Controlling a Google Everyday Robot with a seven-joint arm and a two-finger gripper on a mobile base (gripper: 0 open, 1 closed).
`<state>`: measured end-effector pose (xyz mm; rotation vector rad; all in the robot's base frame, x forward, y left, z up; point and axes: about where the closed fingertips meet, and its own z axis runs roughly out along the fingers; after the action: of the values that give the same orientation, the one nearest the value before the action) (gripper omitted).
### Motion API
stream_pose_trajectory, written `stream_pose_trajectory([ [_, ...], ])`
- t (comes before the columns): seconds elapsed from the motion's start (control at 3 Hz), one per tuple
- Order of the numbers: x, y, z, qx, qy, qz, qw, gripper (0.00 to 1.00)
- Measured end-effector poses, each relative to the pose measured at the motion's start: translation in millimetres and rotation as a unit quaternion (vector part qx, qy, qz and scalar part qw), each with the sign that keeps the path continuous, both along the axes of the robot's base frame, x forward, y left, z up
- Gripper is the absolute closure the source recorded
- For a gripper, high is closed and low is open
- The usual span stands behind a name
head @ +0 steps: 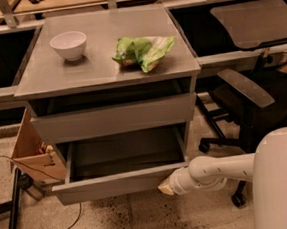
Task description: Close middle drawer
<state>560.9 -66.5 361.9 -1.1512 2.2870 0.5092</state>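
We see the middle drawer (109,186) of the grey cabinet (190,127) pulled well out toward the camera. Its flat, handleless front faces the floor side of the view and its shallow grey inside lies open to sight; we make out nothing in it. Above it sits the top drawer (113,118), its taller front nearly flush with the cabinet and a dark gap showing between it and the worktop (99,65).

The gripper (166,187) is low down at the right end of the middle drawer's front, its tan tip against or just beside the lower right corner. We cannot tell whether it actually touches the panel, but the gripper is shut, and we see nothing held in it. The white arm (216,170) reaches in from the right, coming out of the robot's rounded white body (282,184) at the lower right edge.

On the worktop a white bowl (68,44) stands upright toward the back left, and a crumpled green bag (143,51) lies toward the right, well apart from the bowl.

To the right of the cabinet stands a dark office chair (255,99) on casters. To the left, an open cardboard box (34,158) rests beside the cabinet, a thin cable (68,228) trails over the speckled floor (143,222), and a black bar (14,210) slants down near it.
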Motion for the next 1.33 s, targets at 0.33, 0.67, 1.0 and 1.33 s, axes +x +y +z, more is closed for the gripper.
stream_pose_trajectory([
  [0.33, -1, 0, 0, 0.000, 0.000, 0.000, 1.0000, 1.00],
  [0.67, 29, 3, 2, 0.002, -0.023, -0.019, 0.9995, 1.00],
  [1.0, 59, 6, 6, 0.003, -0.049, -0.040, 0.9980, 1.00],
  [1.33, 87, 16, -43, -0.030, -0.050, 0.000, 0.9983, 1.00],
])
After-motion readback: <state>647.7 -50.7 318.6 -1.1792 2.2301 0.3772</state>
